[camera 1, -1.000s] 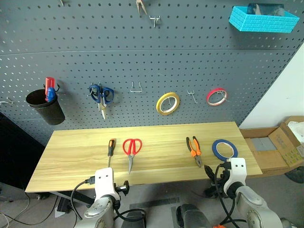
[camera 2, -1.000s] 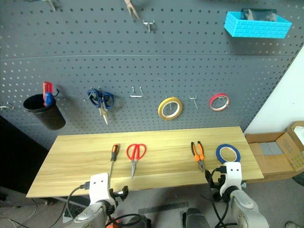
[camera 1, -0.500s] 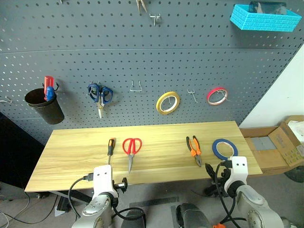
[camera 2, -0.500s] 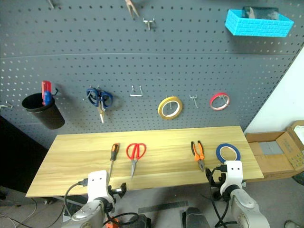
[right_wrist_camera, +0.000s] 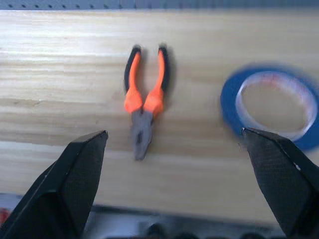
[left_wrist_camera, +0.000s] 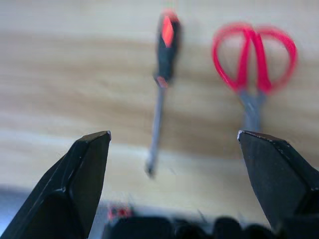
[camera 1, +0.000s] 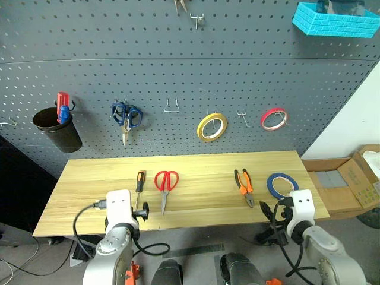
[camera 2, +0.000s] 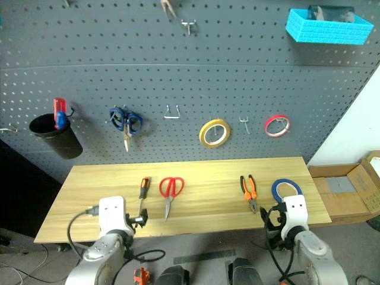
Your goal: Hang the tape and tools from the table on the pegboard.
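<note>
Left wrist view: screwdriver (left_wrist_camera: pixel 160 89), long axis running away from the left gripper (left_wrist_camera: pixel 174 144), lies between its spread, empty fingers; red scissors (left_wrist_camera: pixel 254 69) just beside.

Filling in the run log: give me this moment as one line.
left pincer: open, empty | right pincer: open, empty | screwdriver, red scissors, pliers, blue tape: on table | pegboard: blue scissors, yellow tape, red tape hung

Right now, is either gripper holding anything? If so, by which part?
Nothing is held. The left gripper is open over the screwdriver, and the right gripper is open short of the pliers and blue tape.
</note>
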`<state>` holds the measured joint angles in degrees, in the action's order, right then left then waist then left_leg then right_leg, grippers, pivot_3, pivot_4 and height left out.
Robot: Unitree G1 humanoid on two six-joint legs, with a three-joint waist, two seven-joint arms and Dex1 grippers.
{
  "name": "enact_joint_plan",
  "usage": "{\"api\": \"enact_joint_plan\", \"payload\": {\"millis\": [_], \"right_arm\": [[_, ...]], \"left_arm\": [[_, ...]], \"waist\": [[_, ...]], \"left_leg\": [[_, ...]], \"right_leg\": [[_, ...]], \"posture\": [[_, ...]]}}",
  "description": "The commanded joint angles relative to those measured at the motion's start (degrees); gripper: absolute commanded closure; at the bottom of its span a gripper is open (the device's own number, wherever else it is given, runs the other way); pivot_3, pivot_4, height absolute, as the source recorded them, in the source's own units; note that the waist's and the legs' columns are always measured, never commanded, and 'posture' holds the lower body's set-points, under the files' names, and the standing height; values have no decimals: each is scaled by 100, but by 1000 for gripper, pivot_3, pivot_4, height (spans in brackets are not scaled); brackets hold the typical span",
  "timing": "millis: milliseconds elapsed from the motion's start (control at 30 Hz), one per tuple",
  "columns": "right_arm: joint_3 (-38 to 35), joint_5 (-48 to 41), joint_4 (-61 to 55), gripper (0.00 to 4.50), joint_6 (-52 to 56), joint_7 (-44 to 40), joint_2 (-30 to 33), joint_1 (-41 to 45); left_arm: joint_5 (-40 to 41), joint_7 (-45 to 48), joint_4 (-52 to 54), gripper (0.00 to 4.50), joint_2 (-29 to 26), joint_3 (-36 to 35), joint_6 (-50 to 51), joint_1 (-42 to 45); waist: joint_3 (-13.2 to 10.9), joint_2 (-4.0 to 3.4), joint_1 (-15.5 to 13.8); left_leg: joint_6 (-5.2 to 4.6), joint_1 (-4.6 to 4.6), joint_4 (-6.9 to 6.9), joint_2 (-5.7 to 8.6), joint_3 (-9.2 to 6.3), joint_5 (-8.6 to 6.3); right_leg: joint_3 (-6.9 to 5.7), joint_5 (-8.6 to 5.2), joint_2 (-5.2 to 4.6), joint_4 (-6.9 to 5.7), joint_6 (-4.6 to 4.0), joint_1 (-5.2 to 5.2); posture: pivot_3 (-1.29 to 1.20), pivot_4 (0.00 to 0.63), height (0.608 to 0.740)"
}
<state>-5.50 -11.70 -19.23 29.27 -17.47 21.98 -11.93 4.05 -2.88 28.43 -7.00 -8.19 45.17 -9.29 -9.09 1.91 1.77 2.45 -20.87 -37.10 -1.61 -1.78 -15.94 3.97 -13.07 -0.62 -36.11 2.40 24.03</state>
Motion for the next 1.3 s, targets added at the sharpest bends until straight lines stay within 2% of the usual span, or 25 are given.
{"api": "enact_joint_plan", "payload": {"millis": [33,133,267,433,500,633,800,1000,1100,1300], "right_arm": [[-101,296,358,0,-746,-421,525,254],[-157,326,802,0,-1022,-740,880,468],[-77,223,1338,0,-912,-1240,1177,907],[10,211,1956,0,-779,-1601,1257,1465],[44,179,2296,0,-685,-1745,1245,1804],[63,170,2562,0,-533,-1872,1234,2153],[214,305,3324,0,-735,-1860,1087,2724],[246,442,4164,0,-1116,-1800,909,3079],[194,423,4472,0,-1154,-1741,858,3195],[113,430,4970,0,-1331,-1688,872,3320]], "left_arm": [[-19,151,-54,96,-34,156,-417,362],[97,444,-440,96,-28,374,-646,748],[198,1370,-1495,96,-181,1040,-1086,1616],[304,2578,-2609,96,-317,1795,-1246,2720],[253,3206,-3126,96,-359,2173,-1606,3228],[261,3880,-3671,96,-345,2471,-2051,3786],[-201,4725,-5063,96,-200,3121,-3242,4672],[-451,5161,-5998,96,249,3399,-4175,5057],[-563,5309,-6127,96,383,3499,-4388,5097],[-676,5354,-6135,96,537,3494,-4569,5080]], "waist": [[-29,7,3],[-81,14,6],[-183,13,5],[-362,15,11],[-452,9,26],[-638,-5,75],[-861,-5,117],[-1006,-12,121],[-1059,-28,116],[-1159,-21,148]], "left_leg": [[0,0,-1,0,2,0],[0,0,5,2,8,0],[-1,-3,6,3,7,0],[-1,-11,3,5,8,0],[-2,-12,2,7,10,0],[-2,-21,4,6,8,0],[-2,-38,0,7,5,0],[-15,-101,-19,11,-4,-8],[-48,-178,-88,12,7,-27],[-48,-185,-118,26,8,-25]], "right_leg": [[2,2,0,0,3,-2],[8,6,0,1,10,-1],[8,20,2,0,30,-1],[12,28,2,0,42,1],[16,34,2,1,53,2],[16,38,2,-3,54,11],[16,53,0,2,33,18],[8,56,-7,0,39,64],[8,56,-15,-81,42,137],[12,62,-29,-86,59,142]], "posture": [[-6,181,740],[-16,197,740],[-31,228,740],[-46,281,740],[-56,301,740],[-72,341,740],[-75,381,740],[-74,407,740],[-72,411,740],[-62,423,740]]}}
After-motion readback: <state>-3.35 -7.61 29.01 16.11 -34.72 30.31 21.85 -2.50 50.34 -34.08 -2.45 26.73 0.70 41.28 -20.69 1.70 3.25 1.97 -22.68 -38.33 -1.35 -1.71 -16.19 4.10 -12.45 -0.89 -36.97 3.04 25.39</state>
